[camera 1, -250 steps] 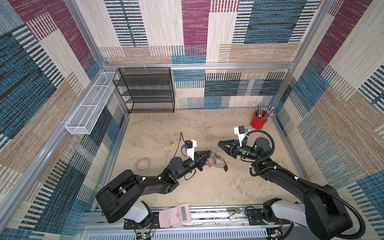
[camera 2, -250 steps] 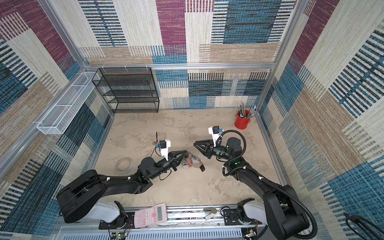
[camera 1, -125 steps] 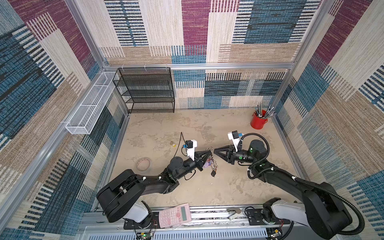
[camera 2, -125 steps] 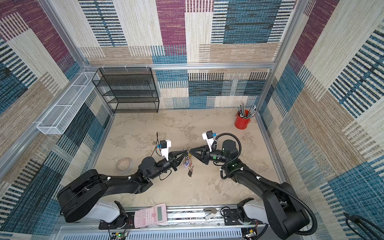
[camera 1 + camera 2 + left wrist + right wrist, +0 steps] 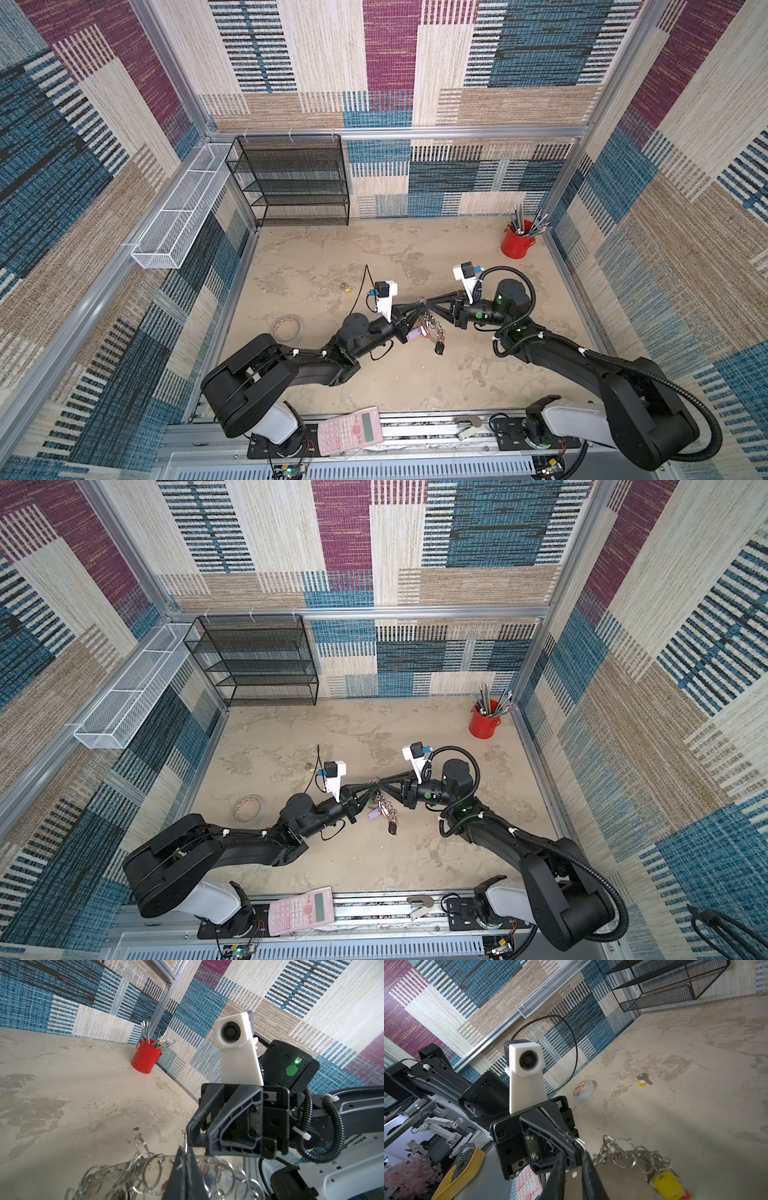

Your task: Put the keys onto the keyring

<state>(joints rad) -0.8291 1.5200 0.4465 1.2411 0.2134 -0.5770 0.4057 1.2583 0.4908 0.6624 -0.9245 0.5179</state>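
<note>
Keys (image 5: 347,288) with the yellow tag lie flat on the bench (image 5: 457,382), untouched and well apart from both my arms' tips. The keyring (image 5: 430,328) is not down there with them. My left pincer (image 5: 419,309) is clamped fully onto its upper edge, and the bunch of small rings and coloured tags hangs below. My right pincer (image 5: 428,301) meets it tip to tip, jaws nearly together at that same edge. Whether they have bitten on the grey plate, on one small ring, or on nothing, I cannot tell.

I judge this step to be steadying or passing the keyring between my pincers, with the fetching not yet begun. Next, one pincer must hold the keyring firmly enough for the other to let go, travel to the keys and pinch something tiny and flat off the bench. After that the keyring's opening should face the pincer bringing them.

Only my right wrist view shows the keys (image 5: 643,1080) closely: a silver head and yellow tag near the tape roll (image 5: 583,1088). It also shows a yellow tag hanging on the keyring itself. My left wrist view shows no keys at all, but it does show the small rings threaded through holes along the plate's edge, with my right pincer head-on. Both top views show the two arms meeting.
</note>
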